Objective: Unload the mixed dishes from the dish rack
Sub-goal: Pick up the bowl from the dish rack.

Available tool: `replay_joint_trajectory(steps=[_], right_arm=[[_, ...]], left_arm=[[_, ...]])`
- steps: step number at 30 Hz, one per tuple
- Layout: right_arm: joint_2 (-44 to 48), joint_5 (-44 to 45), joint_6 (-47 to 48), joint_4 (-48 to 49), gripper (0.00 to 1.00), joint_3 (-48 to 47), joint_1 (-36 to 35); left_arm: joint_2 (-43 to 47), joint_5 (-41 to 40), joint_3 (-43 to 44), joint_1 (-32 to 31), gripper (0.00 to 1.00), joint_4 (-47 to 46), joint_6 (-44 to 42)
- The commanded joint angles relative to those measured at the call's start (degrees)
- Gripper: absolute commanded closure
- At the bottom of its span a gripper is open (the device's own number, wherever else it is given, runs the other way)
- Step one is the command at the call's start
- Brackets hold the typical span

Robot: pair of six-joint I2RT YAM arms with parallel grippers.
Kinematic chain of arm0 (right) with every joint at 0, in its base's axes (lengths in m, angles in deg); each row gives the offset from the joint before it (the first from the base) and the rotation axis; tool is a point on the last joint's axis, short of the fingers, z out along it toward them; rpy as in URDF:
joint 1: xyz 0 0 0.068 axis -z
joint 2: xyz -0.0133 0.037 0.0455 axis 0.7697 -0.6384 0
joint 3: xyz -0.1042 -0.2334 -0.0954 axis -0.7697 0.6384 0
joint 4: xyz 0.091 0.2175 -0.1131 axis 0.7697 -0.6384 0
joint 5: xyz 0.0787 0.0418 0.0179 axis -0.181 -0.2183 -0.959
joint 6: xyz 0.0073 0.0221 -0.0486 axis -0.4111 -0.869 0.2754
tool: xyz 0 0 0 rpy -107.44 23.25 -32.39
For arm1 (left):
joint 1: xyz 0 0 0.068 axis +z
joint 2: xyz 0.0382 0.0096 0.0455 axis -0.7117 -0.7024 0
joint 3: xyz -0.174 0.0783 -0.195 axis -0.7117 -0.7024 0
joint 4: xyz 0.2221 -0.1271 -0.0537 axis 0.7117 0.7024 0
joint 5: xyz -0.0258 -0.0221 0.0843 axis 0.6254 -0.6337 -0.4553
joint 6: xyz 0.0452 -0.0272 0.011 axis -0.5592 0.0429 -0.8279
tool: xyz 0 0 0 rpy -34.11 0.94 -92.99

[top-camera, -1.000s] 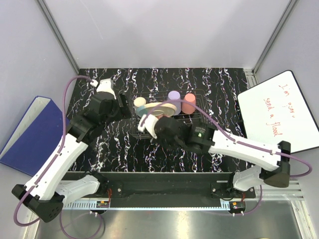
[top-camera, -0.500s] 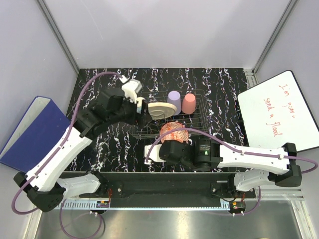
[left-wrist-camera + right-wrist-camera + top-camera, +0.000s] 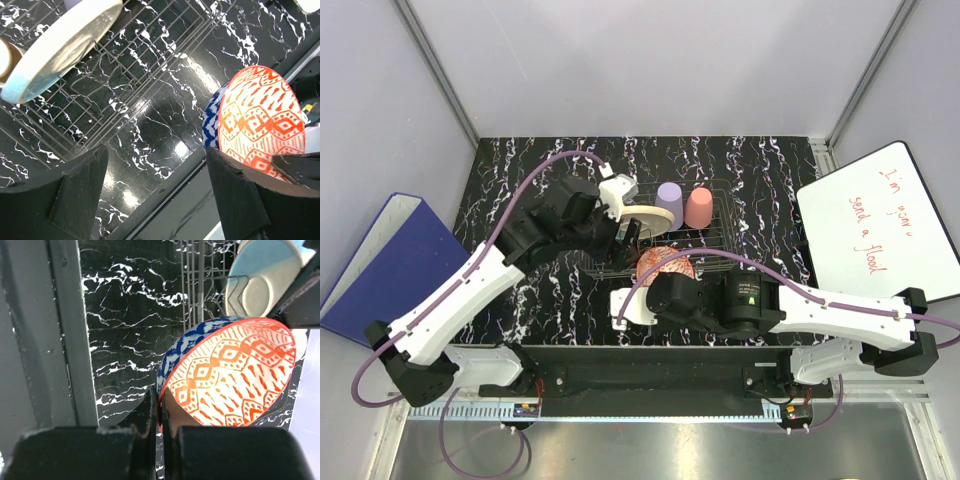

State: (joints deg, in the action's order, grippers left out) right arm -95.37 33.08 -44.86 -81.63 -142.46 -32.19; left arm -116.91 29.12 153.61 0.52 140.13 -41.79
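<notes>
Left side: your left gripper [image 3: 155, 157] hangs above the near part of the dish rack [image 3: 716, 238], jaws spread wide, nothing between them and touching nothing. It looks headed for the bowl in your right gripper, to take it over. The plate leans tilted on its edge inside the rack, propped by the wires, so a pinch on its rim seems the only way in. Toward the rack's far side, the lavender cup [image 3: 669, 196] and the pink cup [image 3: 699, 206] stand side by side. A whitish cup cannot be made out for sure. Right side: the bowl [image 3: 230, 370] is out of the rack, carried on edge over the table [image 3: 760, 170] just at the rack's near side. Your right gripper [image 3: 161, 405] is pressed together on its rim, one finger inside and one outside. The thin wall explains why the jaws nearly meet and why the bowl hangs tilted.
</notes>
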Motion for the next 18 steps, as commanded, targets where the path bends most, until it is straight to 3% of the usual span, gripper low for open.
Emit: replay_joint_trajectory(steps=[1, 9, 18], right_arm=[[0.3, -0.9, 1.7, 2.0, 1.0, -3.4, -0.6], [0.6, -1.7, 0.7, 2.2, 1.0, -1.7, -0.7], [2.2, -1.2, 0.5, 3.0, 1.0, 0.0, -0.7]], left_arm=[[-1.1, 3.1, 3.5, -2.3, 0.18, -1.1, -0.7], [-1.2, -3.6, 7.0, -3.0, 0.18, -0.5, -0.2], [-2.9, 0.0, 9.9, -3.0, 0.18, 0.7, 0.2]])
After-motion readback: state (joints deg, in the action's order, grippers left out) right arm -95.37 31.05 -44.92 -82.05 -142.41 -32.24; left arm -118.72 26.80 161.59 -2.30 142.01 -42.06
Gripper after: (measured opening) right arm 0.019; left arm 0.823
